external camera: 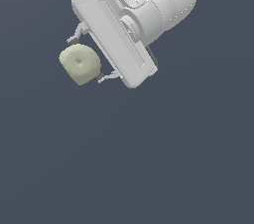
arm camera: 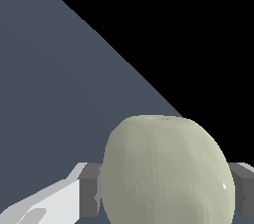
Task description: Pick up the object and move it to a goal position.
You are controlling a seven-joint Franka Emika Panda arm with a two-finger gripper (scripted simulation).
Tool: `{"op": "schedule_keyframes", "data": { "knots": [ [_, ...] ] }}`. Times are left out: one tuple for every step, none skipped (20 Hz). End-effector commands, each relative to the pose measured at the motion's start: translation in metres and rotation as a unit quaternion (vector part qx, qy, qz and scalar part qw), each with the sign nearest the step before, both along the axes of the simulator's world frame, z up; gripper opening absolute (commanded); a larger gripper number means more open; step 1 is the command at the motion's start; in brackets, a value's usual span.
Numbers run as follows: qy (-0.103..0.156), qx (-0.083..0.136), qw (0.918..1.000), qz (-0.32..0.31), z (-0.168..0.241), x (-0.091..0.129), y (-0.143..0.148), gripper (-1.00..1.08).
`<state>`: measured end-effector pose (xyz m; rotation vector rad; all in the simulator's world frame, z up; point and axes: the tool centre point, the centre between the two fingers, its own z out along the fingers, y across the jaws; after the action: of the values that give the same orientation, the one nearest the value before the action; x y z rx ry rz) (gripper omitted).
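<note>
Claw (external camera: 88,58) pinches the pale yellow-green object (external camera: 80,64) between both fingers (external camera: 78,31); jaws spread only to its width.

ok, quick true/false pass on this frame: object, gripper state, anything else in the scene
1. The pale yellow-green object sits between the gripper fingers. True; the wrist view shows a grey finger pad at each side of it.
2. The gripper is open wide, well clear of the object. False; both fingers sit at its flanks, closed on it.
3. The object has a small dimple facing the exterior camera. True.
4. A second object lies on the surface below. False; only the plain grey-blue surface shows there.
5. The object is wider than the white gripper body. False; it is narrower.
</note>
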<state>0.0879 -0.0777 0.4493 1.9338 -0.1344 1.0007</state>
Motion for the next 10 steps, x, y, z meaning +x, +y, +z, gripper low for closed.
{"op": "schedule_keyframes", "data": {
  "knots": [
    [-0.024,-0.013,0.9995,-0.016,0.017,-0.003,0.005,-1.00],
    [-0.032,-0.018,0.9991,-0.022,0.023,-0.004,0.006,-1.00],
    [-0.039,-0.022,0.9986,-0.027,0.028,-0.006,0.008,-1.00],
    [-0.046,-0.026,0.9981,-0.033,0.033,-0.007,0.010,-1.00],
    [-0.052,-0.030,0.9975,-0.037,0.037,-0.008,0.011,-1.00],
    [-0.057,-0.033,0.9969,-0.041,0.041,-0.009,0.012,-1.00],
    [-0.062,-0.036,0.9964,-0.045,0.044,-0.010,0.013,-1.00],
    [-0.066,-0.038,0.9959,-0.048,0.047,-0.011,0.014,-1.00],
    [-0.069,-0.040,0.9955,-0.051,0.049,-0.011,0.015,-1.00],
    [-0.072,-0.042,0.9951,-0.053,0.051,-0.012,0.015,-1.00]
  ]
}}
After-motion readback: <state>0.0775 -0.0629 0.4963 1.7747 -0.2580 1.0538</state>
